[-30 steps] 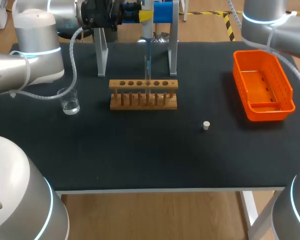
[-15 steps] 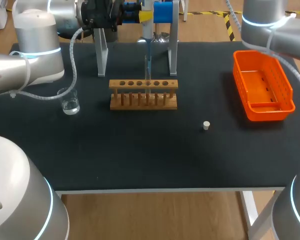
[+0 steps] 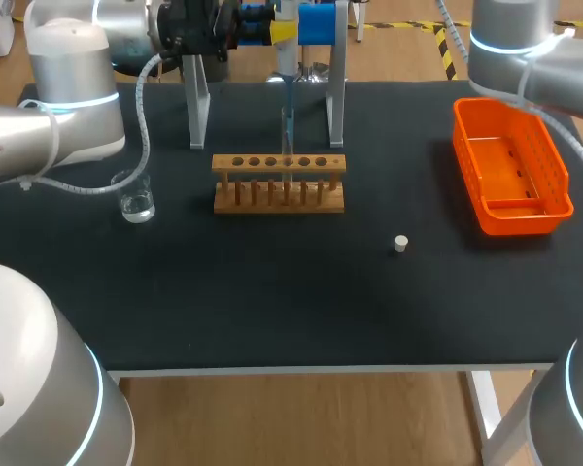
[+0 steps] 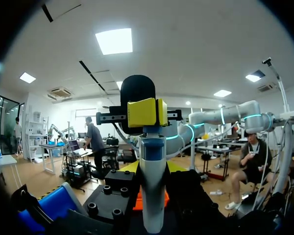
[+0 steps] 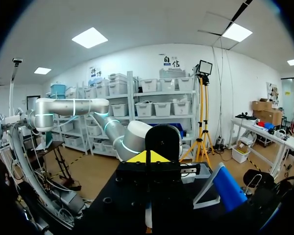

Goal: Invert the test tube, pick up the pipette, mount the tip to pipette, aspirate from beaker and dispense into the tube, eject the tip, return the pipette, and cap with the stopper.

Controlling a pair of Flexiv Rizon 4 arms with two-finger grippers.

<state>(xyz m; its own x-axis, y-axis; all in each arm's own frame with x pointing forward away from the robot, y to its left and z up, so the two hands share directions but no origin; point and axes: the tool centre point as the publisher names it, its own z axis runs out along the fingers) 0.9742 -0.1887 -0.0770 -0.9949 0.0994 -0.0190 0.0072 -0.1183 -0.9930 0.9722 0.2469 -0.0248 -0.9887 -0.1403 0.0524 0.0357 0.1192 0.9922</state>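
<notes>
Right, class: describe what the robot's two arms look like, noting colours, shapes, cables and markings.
Both the left arm and the right arm are built of fat, rounded silver-grey segments, with a thin glowing pale-blue ring at the joints. A white cable runs along the left arm, and a second cable runs along the right. No other markings show.

Black table (image 3: 272, 311) with a pale front edge, seen from above. Toward the back middle, a wooden rack (image 3: 272, 206): top board with a row of round holes, thin pegs down to a base board. Just behind the rack, a grey stand (image 3: 337, 102) of two uprights (blue block near its top). Far right, well apart from the rack, an orange basket (image 3: 525, 216) with slotted walls, long side running front to back.
</notes>
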